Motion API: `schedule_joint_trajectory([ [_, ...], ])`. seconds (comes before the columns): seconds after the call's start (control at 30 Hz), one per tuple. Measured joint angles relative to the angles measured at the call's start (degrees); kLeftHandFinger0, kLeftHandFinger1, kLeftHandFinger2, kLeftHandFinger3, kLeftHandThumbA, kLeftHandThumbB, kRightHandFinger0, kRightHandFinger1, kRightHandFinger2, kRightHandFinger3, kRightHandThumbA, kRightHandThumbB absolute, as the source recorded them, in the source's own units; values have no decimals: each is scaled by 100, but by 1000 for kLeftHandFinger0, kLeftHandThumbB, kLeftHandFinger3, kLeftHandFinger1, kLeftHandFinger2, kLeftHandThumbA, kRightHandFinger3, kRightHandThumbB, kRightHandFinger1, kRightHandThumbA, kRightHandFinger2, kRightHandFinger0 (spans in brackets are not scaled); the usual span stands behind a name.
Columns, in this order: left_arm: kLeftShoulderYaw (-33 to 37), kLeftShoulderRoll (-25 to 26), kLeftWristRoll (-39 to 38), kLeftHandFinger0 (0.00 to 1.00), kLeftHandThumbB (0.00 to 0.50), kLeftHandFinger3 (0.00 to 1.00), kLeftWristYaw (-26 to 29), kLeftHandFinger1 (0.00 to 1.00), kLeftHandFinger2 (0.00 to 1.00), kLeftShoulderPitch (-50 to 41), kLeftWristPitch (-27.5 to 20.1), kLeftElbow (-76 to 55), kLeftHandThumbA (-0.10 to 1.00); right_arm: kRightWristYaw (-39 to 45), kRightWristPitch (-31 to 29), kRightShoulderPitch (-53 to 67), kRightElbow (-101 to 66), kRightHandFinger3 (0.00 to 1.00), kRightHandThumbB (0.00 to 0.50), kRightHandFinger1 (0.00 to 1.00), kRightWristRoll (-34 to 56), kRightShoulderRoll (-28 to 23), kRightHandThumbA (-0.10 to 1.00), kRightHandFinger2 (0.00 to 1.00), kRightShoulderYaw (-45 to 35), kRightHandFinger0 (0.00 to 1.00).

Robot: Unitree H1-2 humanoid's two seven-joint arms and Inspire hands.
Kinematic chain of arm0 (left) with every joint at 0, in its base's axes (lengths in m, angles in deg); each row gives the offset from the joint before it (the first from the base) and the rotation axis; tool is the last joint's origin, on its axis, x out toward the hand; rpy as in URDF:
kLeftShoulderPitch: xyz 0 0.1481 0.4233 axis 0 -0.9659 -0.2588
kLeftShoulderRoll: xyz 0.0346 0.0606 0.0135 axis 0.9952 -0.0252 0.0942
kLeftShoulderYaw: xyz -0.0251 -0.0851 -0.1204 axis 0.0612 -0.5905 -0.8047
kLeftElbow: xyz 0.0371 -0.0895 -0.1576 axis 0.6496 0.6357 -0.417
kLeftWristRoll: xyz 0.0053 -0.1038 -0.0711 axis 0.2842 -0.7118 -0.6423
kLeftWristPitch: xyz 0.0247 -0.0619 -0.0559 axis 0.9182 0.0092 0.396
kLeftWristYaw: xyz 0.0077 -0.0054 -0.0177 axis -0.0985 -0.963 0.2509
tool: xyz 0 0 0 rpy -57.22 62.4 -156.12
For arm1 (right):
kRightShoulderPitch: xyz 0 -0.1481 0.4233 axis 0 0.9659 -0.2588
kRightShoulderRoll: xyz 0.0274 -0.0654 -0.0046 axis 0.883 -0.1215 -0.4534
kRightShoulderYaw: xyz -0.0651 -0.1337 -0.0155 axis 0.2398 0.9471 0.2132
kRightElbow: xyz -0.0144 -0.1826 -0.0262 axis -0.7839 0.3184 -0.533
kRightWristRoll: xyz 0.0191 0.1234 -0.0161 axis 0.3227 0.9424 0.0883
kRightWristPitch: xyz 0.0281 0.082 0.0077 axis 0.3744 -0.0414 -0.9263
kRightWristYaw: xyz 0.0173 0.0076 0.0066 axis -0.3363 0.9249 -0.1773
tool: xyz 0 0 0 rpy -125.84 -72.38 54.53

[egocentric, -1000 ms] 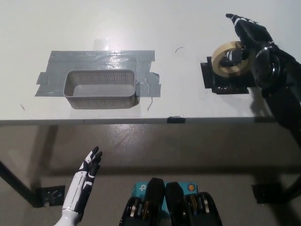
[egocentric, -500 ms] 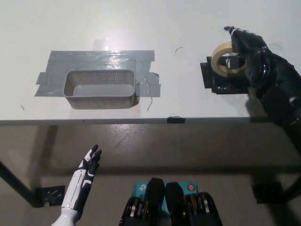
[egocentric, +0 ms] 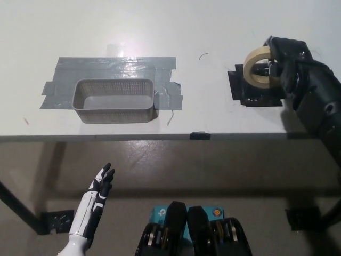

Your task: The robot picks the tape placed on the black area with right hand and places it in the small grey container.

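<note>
A beige roll of tape (egocentric: 257, 66) is tilted up on its edge over the black area (egocentric: 253, 89) at the table's right. My black right hand (egocentric: 286, 60) is shut on the roll's right side, fingers curled through and over it. The small grey mesh container (egocentric: 113, 100) sits on a patch of grey tape at the left of the table, far from the roll. My white left hand (egocentric: 95, 204) rests open below the table's front edge at the lower left.
The white table's front edge (egocentric: 160, 137) crosses the picture, with a small black marker (egocentric: 199, 135) on it. Grey tape strips (egocentric: 114, 67) surround the container. Dark floor lies below.
My right hand has closed further on the tape and tipped the roll more upright, shifting it slightly right and up. The left hand stays put.
</note>
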Motion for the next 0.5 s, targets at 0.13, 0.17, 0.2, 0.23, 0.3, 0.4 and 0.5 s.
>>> schedule_joint_trajectory([
  [0.13, 1, 0, 1, 1000, 115, 1000, 0, 1000, 1000, 2, 1, 8, 1000, -413, -110, 60, 98, 371, 161, 447, -1, 6, -100, 983, -2, 28],
  [0.17, 1, 0, 1, 1000, 116, 1000, 0, 1000, 1000, 2, 1, 10, 1000, -504, -139, 82, 108, 314, 164, 554, -1, 12, -100, 1000, -6, 57],
  [0.2, 1, 0, 0, 1000, 116, 1000, 0, 1000, 1000, 2, 1, 12, 1000, -591, -175, 100, 110, 313, 165, 576, 0, 20, -100, 1000, -11, 63],
  [0.23, 1, 0, 1, 1000, 116, 1000, 0, 1000, 1000, 3, 1, 13, 1000, -673, -216, 115, 110, 322, 167, 612, 0, 32, -100, 1000, -16, 73],
  [0.3, 1, 0, 0, 1000, 119, 1000, 0, 1000, 1000, 5, 2, 13, 1000, -866, -307, 140, 110, 504, 185, 572, 0, 75, -100, 942, -31, 25],
  [0.4, 1, 0, 0, 1000, 120, 1000, 0, 1000, 1000, 6, 2, 13, 1000, -1117, -449, 149, 81, 778, 209, 409, -1, 130, -100, 830, -38, 0],
  [0.5, 1, 0, 1, 1000, 117, 1000, 0, 1000, 1000, 8, 2, 13, 1000, -1396, -632, 149, -97, 940, 171, 476, -1, 197, -100, 885, -72, 18],
])
